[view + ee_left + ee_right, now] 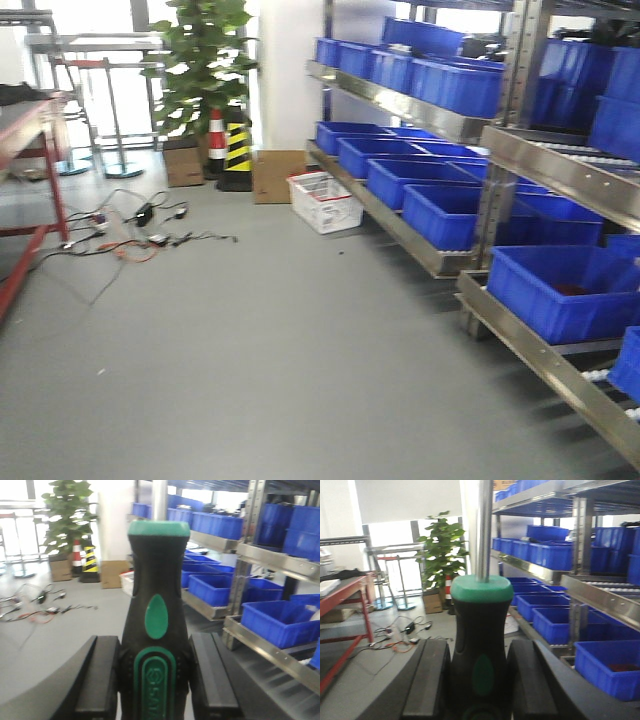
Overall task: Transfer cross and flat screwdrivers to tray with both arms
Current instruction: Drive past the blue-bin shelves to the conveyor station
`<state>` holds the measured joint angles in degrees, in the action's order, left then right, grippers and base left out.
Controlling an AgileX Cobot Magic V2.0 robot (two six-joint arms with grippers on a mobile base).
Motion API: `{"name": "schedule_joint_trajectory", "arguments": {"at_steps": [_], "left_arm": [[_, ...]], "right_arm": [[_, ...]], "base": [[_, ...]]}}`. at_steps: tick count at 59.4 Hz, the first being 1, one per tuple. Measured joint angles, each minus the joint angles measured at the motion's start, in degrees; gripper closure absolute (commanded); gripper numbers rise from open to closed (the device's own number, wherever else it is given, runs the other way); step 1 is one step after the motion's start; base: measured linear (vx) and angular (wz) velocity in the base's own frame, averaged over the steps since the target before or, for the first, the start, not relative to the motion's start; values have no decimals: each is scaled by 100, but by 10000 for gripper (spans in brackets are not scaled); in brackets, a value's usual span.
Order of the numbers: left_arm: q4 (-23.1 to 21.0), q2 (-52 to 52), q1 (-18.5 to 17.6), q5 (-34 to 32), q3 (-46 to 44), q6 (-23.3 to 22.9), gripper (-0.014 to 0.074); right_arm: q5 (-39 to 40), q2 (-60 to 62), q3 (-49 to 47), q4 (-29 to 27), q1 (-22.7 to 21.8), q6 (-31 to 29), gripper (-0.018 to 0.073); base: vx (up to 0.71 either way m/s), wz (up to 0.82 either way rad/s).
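**Left wrist view.** The left gripper [155, 647] is clamped on the left screwdriver [156, 570]. Its two black fingers [100, 680] press the flanks of a black handle with a green cap and a green oval inlay. The handle stands upright between the fingers and rises past their tips. Its lower end is cut off by the frame edge. A pale vertical bar directly above the cap is blurred; whether it is this screwdriver's own shaft or a post behind it cannot be told.

**Right wrist view.** The right gripper [479, 650] grips the right screwdriver [480, 625], with a finger touching each side of the black handle. A bright metal shaft [484, 530] rises from the green cap and leaves the top of the frame, so the tip is cut off. Cross and flat cannot be told apart.

**Front view.** Ahead of the grippers and to their right stand steel shelves [400, 105] holding blue bins [445, 215]. Ahead and to the left are a plant [205, 60] and cables [130, 240] on the grey floor [260, 360]. The nearest bins have clear edges.
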<state>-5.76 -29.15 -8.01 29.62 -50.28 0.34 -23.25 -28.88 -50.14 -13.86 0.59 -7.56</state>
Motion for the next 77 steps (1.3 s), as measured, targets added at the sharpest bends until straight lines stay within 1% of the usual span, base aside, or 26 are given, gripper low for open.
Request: {"name": "schedule_joint_trajectory", "arguments": {"at_steps": [46, 77], "left_arm": [[0, 0, 0, 0, 0, 0, 596], [0, 0, 0, 0, 0, 0, 596]], "right_arm": [[-1, 0, 0, -13, 0, 0, 567], [-1, 0, 0, -13, 0, 0, 567]], "base": [[51, -57], [31, -85]]}}
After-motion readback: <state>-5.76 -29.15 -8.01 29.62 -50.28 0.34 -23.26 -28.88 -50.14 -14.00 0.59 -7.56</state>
